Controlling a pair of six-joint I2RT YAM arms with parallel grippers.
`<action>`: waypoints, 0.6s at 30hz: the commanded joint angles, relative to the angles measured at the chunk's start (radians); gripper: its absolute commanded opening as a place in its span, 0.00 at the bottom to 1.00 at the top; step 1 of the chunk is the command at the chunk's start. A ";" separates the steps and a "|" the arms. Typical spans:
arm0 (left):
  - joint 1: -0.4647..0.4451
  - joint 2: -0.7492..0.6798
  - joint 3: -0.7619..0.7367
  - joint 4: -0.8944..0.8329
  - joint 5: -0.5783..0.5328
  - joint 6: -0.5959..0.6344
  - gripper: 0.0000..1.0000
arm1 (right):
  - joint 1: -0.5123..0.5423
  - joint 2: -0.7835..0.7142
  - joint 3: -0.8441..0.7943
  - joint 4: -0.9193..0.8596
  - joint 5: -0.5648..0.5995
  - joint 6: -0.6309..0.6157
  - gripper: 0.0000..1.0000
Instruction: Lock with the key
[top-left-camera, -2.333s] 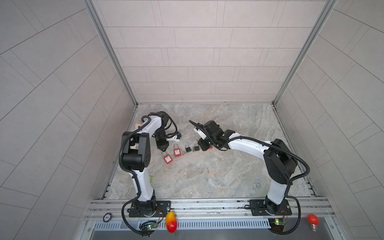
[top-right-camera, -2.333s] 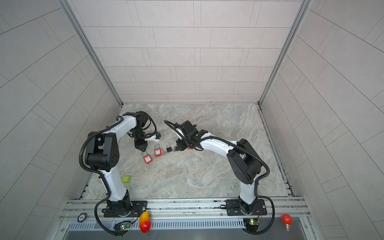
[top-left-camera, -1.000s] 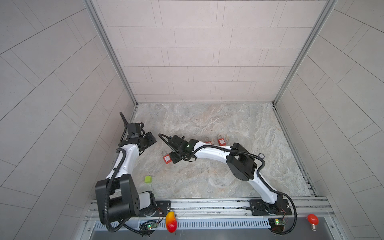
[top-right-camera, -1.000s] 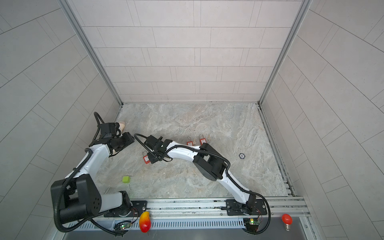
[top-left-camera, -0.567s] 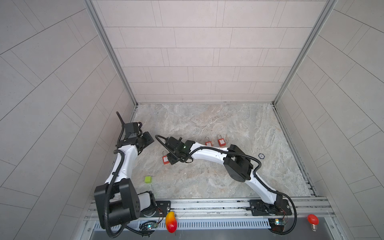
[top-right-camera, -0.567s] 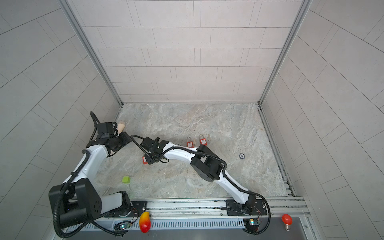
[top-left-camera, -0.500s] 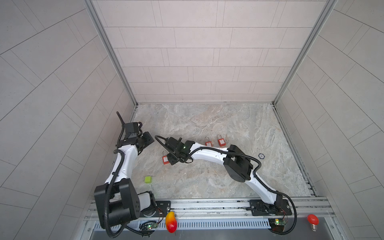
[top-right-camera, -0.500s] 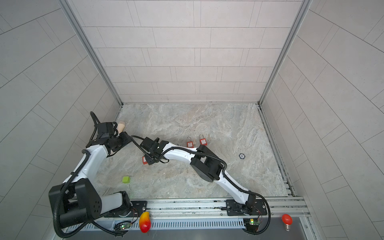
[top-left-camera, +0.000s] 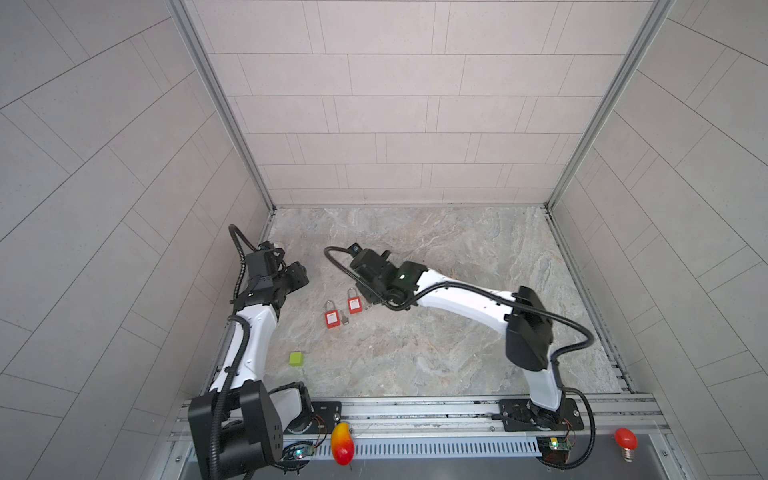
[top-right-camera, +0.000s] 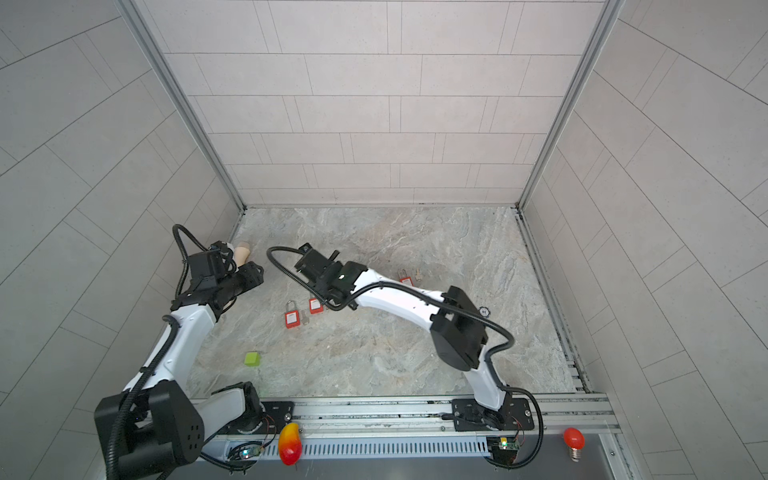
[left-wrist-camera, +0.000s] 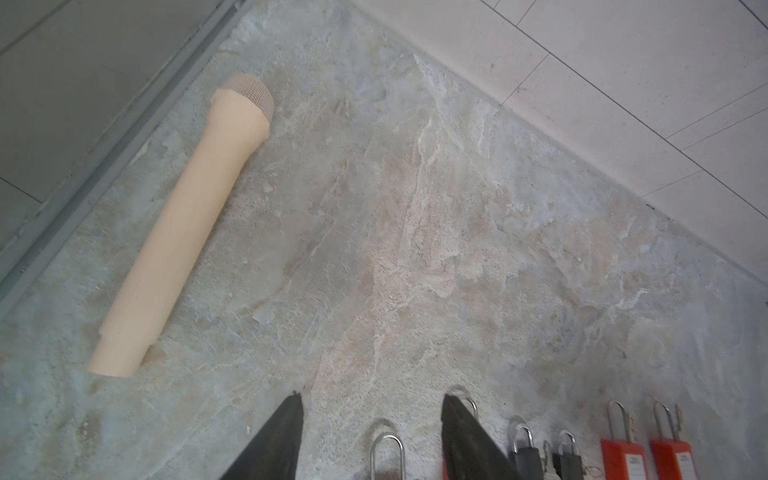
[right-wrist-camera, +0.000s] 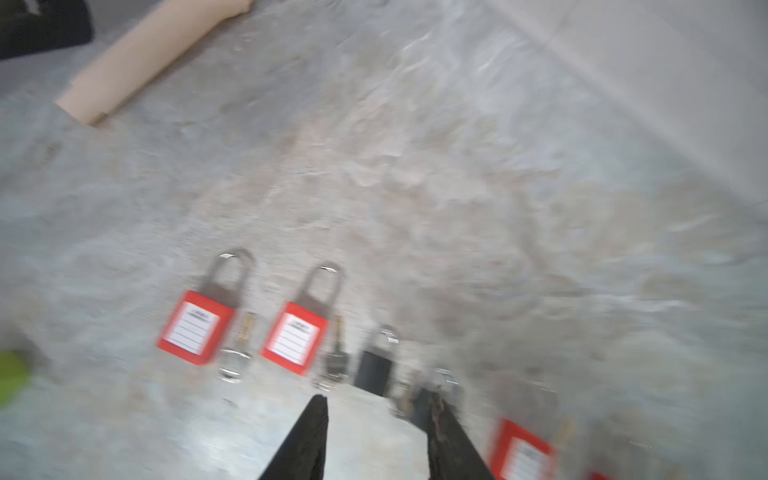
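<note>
Padlocks lie left of centre on the table (top-left-camera: 415, 353) in both top views: a red padlock (top-left-camera: 331, 318) and a second red padlock (top-left-camera: 354, 305) side by side, with a key (top-left-camera: 343, 319) between them. Your right gripper (right-wrist-camera: 376, 399) hovers just to their right, fingers (right-wrist-camera: 307, 440) spread and gripping nothing; a black padlock (right-wrist-camera: 376, 368) lies just ahead of the tips. Your left gripper (left-wrist-camera: 372, 397) sits near the left wall, fingers (left-wrist-camera: 282, 440) spread too and holding nothing, close to a beige cylinder (left-wrist-camera: 178, 232).
</note>
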 joint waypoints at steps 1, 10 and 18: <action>-0.007 0.004 -0.135 0.290 -0.064 0.055 0.59 | -0.131 -0.169 -0.213 0.169 0.180 -0.144 0.60; -0.127 0.200 -0.360 0.921 -0.276 0.163 0.61 | -0.582 -0.504 -0.841 0.624 0.084 -0.143 0.99; -0.279 0.397 -0.455 1.287 -0.391 0.259 0.61 | -0.694 -0.490 -1.091 1.051 0.085 -0.295 0.99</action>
